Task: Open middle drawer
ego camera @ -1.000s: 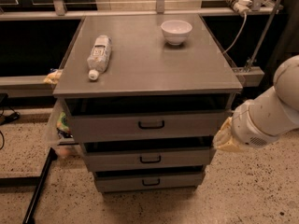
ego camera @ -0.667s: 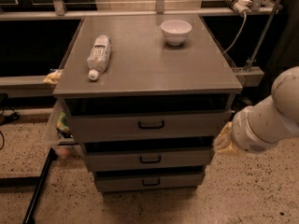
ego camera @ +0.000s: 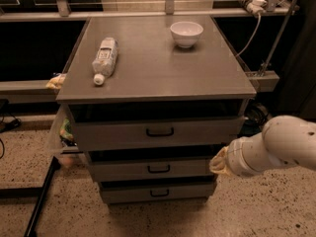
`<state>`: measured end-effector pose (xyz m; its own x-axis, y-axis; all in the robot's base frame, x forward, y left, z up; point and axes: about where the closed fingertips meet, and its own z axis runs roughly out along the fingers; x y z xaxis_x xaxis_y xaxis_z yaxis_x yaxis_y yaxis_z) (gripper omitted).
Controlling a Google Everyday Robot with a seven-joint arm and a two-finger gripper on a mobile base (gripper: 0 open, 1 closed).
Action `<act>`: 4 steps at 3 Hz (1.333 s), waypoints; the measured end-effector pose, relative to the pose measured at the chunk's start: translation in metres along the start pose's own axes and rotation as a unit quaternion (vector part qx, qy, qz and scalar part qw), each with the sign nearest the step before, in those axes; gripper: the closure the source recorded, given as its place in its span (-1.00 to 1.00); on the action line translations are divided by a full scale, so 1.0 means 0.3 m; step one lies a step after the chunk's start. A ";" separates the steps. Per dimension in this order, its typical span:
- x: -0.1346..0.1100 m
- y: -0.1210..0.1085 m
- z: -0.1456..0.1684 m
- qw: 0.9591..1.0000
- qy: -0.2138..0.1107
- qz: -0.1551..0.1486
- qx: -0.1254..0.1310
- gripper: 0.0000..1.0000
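The middle drawer (ego camera: 123,171) sits between two others, its black handle (ego camera: 159,169) centred. My gripper (ego camera: 218,162) is at the drawer's right end, its fingers showing past the wrist — I cannot tell its state. On the cabinet top lies a bottle (ego camera: 104,58) — label unreadable — with a white bowl (ego camera: 186,33) beyond.
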<state>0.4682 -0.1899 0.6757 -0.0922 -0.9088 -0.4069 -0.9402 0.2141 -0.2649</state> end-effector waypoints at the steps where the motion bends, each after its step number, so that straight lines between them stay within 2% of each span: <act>1: 0.047 0.031 0.257 0.999 -0.037 0.022 -0.019 1.00; 2: 0.048 0.031 0.257 0.999 -0.037 0.022 -0.019 1.00; 3: 0.126 0.051 0.333 1.000 -0.022 0.013 -0.014 0.72; 4: 0.201 0.061 0.435 1.000 -0.016 0.010 -0.012 0.31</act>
<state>0.4883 -0.1940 0.5324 -0.1010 -0.8921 -0.4404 -0.9457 0.2235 -0.2359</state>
